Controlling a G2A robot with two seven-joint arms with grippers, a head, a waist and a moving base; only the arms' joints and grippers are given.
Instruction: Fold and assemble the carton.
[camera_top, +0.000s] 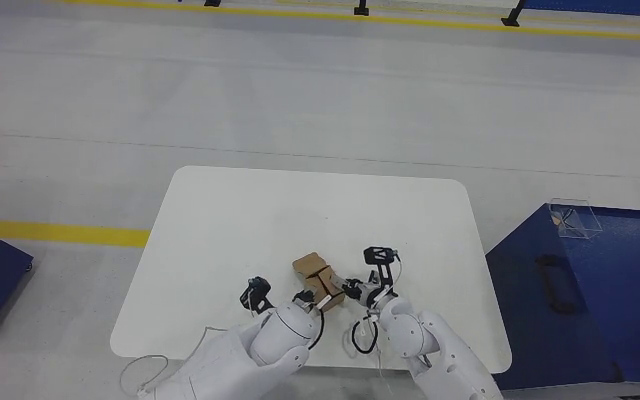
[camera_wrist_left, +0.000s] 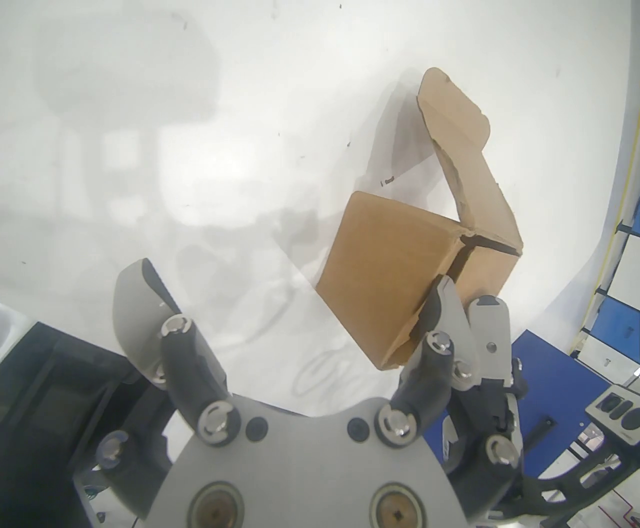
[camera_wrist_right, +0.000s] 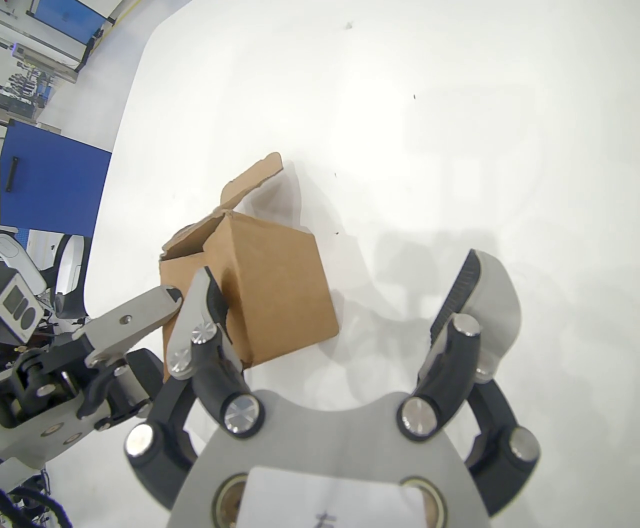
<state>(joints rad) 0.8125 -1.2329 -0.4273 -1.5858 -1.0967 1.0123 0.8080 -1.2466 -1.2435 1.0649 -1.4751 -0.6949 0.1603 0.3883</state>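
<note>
A small brown carton (camera_top: 312, 268) lies on the white table (camera_top: 300, 210) near its front edge, with one end flap (camera_wrist_left: 452, 112) standing up and open. My left gripper (camera_wrist_left: 295, 295) is open; one of its fingers (camera_wrist_left: 442, 305) rests against the carton's (camera_wrist_left: 390, 280) near end. My right gripper (camera_wrist_right: 340, 290) is open too, and one of its fingers (camera_wrist_right: 202, 300) presses the same end of the carton (camera_wrist_right: 272, 280) from the other side. The two arms meet there, left gripper (camera_top: 303, 298) and right gripper (camera_top: 352, 290) side by side.
A blue cabinet (camera_top: 570, 290) stands just right of the table, with a clear plastic holder (camera_top: 575, 215) on top. The table stretches bare behind and to both sides of the carton. Grey floor with yellow lines (camera_top: 70, 234) surrounds it.
</note>
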